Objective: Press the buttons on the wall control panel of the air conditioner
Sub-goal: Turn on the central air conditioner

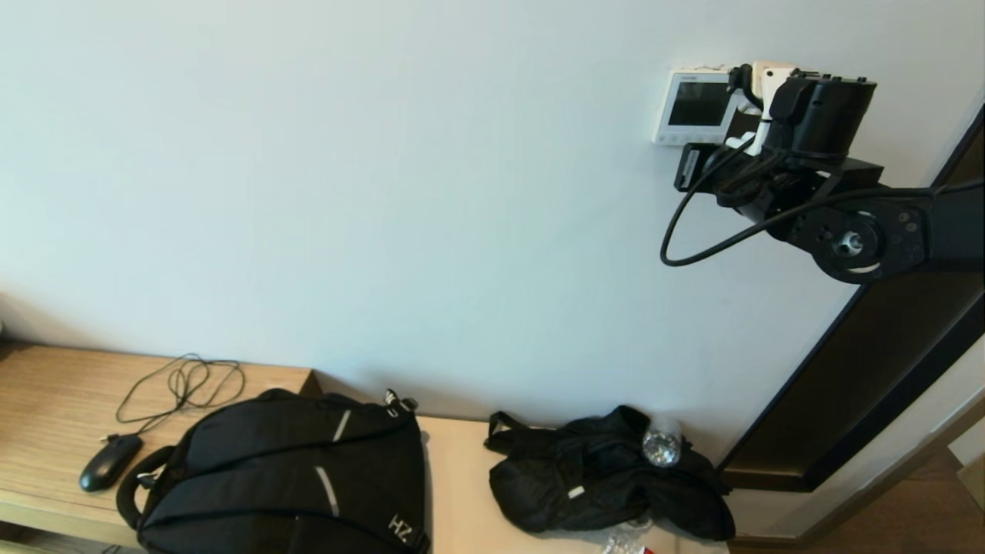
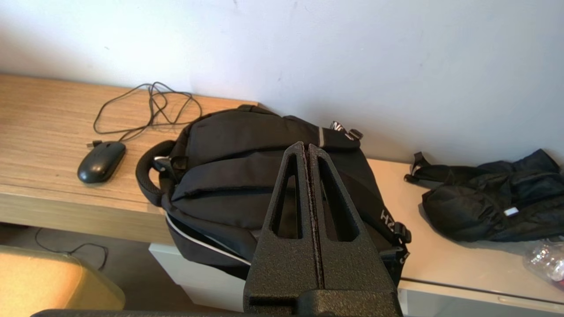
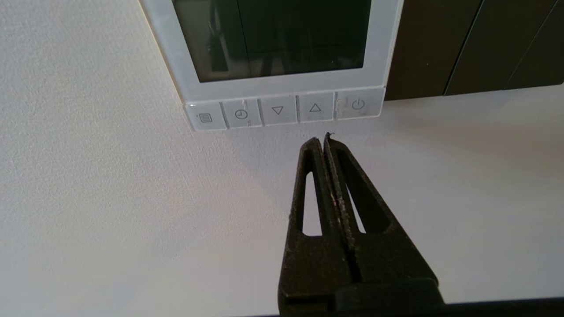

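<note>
While the right gripper (image 3: 324, 137) sits pressed closed with nothing between its fingers, its tip is just below the button row, roughly under the up-arrow button (image 3: 315, 108); looks a hair off the wall control panel (image 3: 282, 90) rather than touching a key, though contact can't be ruled out from this angle.

Panel is high on the white wall (image 1: 385, 192), upper right in the head view, partly hidden behind the right wrist; a dark panel (image 3: 476, 44) butts against its side. The buttons (image 3: 277, 111) are five flat keys along the lower edge: menu, clock, down, up, power (image 3: 358, 105); screen reads dark, no digits visible.

Progress, my read: approach is done, pressing isn't confirmed; no lit display or depressed key to prove a hit. Left to do: nudge tip up onto a key, push in, repeat along the row.

Left gripper (image 2: 307, 145) is parked low, fingers closed on nothing, hanging over the black backpack (image 2: 246, 176) on the desk (image 2: 39, 132); mouse (image 2: 101, 161) alongside.
</note>
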### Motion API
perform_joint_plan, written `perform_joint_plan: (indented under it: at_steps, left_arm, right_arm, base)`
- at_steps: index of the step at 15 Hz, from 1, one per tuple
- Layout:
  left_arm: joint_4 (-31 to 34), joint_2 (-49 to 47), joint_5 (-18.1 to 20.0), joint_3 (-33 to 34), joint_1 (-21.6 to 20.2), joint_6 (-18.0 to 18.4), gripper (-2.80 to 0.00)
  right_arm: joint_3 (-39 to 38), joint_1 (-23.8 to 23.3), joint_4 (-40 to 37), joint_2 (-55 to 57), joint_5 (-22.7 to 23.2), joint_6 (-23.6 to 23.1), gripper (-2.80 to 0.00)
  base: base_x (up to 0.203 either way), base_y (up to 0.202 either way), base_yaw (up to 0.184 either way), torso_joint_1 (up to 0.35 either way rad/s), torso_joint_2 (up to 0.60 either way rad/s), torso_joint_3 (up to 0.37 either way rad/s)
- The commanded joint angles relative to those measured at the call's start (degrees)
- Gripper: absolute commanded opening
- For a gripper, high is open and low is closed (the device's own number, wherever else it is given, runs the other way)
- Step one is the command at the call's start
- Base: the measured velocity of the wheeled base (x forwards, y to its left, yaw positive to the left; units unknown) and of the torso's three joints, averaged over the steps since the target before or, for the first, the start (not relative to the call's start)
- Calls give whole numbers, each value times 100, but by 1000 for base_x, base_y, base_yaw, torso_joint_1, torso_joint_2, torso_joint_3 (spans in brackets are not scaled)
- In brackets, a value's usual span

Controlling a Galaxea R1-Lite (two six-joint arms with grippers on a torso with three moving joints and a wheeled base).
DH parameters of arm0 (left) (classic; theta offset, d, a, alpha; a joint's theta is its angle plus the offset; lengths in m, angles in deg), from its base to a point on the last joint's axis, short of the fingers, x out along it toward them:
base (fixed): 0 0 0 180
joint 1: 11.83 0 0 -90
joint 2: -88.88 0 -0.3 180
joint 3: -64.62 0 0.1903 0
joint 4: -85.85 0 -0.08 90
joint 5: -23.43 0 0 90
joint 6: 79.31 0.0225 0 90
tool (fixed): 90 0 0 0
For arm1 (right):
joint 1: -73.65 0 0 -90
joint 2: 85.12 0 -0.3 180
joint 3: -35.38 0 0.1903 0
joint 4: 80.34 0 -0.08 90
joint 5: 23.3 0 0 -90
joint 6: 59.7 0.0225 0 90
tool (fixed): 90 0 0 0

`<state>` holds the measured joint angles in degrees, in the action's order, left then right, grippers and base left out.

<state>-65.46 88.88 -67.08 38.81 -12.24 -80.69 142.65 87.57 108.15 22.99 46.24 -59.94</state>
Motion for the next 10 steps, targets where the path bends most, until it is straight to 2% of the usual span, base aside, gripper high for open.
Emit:
perform_joint_plan:
  at_steps: [1, 10]
  left_arm:
    - [4, 0, -2, -1, -2, -2, -280]
    - [4, 0, -2, -1, -2, -2, -280]
  right_arm:
    - [23, -5, 22, -40, -26, -2, -280]
    - [39, -30, 22, -79, -54, 7, -280]
  base:
    - [0, 0, 0, 0, 0, 0]
    - [0, 0, 0, 0, 0, 0]
